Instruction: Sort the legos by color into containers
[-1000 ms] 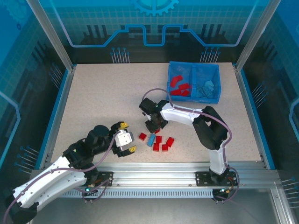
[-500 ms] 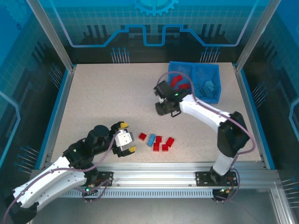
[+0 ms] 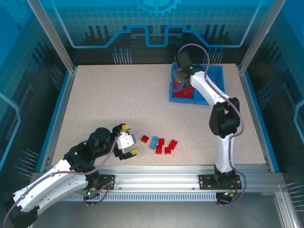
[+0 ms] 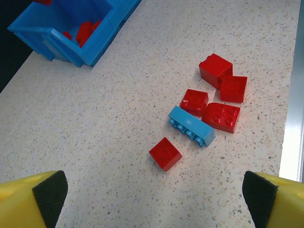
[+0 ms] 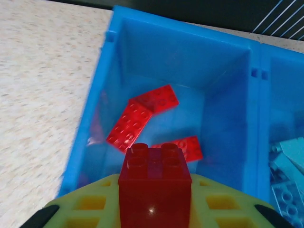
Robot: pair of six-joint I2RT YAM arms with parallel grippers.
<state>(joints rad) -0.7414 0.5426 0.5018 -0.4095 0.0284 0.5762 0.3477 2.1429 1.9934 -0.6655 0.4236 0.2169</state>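
Pinches a red brick [image 5: 154,183] in the right claw [image 5: 154,213], above the bin's left compartment [image 5: 190,52] at one o'clock, over red bricks [image 5: 137,121]. Looks like the drop step; calls next for spreading those jaws. Holds the left claw [image 3: 127,142] spread wide at seven o'clock, facing loose bricks [image 4: 202,111].

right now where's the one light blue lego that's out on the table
In the top view the light blue lego lies near the front, between a lone red brick on its left and four red bricks on its right.
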